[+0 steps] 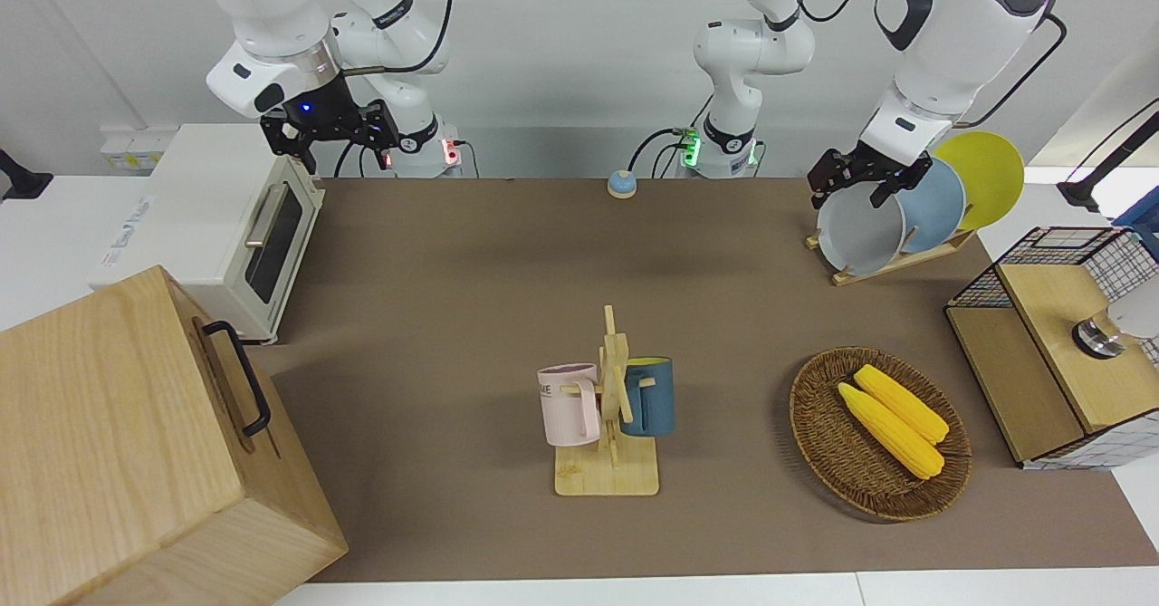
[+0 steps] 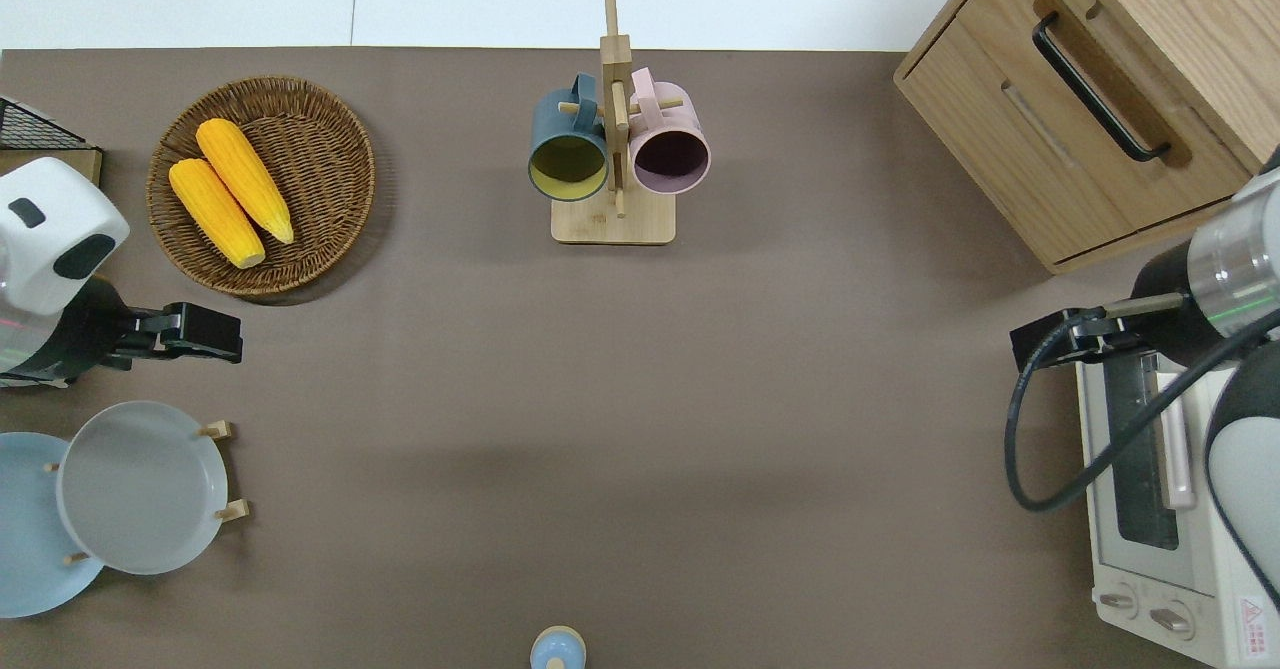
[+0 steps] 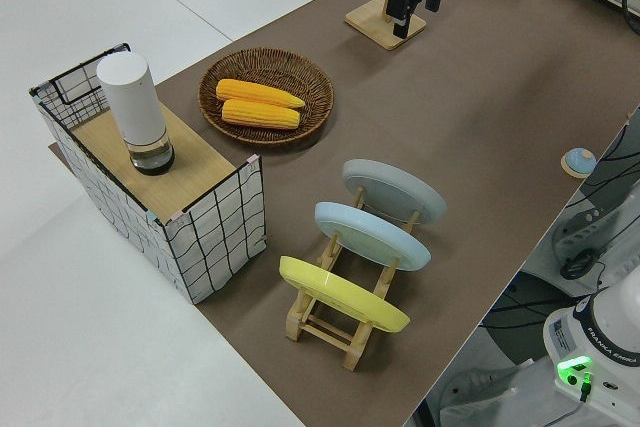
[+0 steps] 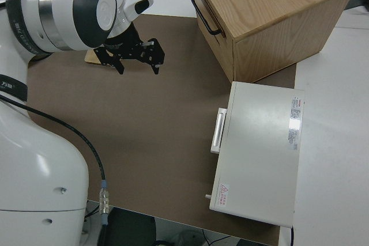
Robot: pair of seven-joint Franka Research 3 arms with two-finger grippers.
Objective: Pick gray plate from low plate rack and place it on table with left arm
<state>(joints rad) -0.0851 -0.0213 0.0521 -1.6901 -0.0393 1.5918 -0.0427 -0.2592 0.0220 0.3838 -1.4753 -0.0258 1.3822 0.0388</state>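
Note:
The gray plate (image 1: 860,233) leans in the slot of the low plate rack (image 1: 896,262) that is nearest the table's middle; it also shows in the overhead view (image 2: 140,484) and the left side view (image 3: 395,190). The rack (image 3: 330,319) stands on the brown table (image 1: 453,298) at the left arm's end, near the robots. My left gripper (image 1: 851,191) is open and empty in the air. In the overhead view it (image 2: 225,337) is over bare table between the rack (image 2: 228,469) and the wicker basket, apart from the plate. My right gripper (image 1: 335,130) is open and parked.
A light blue plate (image 1: 937,203) and a yellow plate (image 1: 987,176) fill the rack's other slots. A wicker basket (image 1: 819,425) holds two corn cobs. A mug stand (image 1: 608,475), a wire-sided crate (image 1: 1041,379), a toaster oven (image 1: 226,226), a wooden cabinet (image 1: 118,443) and a small blue bell (image 1: 621,184) stand around.

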